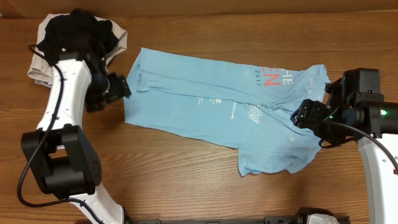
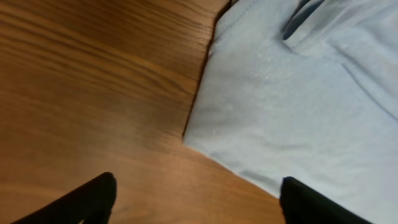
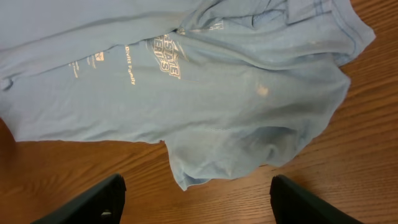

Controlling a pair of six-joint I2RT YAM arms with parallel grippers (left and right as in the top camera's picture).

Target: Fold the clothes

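Empty, wide-open left gripper [image 2: 198, 202] and right gripper [image 3: 196, 200] — T-shirt [image 1: 205, 106] stretches left-right, hem leftward.

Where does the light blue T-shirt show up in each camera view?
Overhead: the T-shirt lies spread across the middle, toward the right.
Left wrist: its corner fills the upper right.
Right wrist: it covers the upper half.
Shared landmark: the wooden table beneath.

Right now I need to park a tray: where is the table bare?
Bare table: the near strip between the left arm base and the T-shirt; the far strip beyond it. Crowded: far-left corner, black garment on beige cloth; right side, right gripper.
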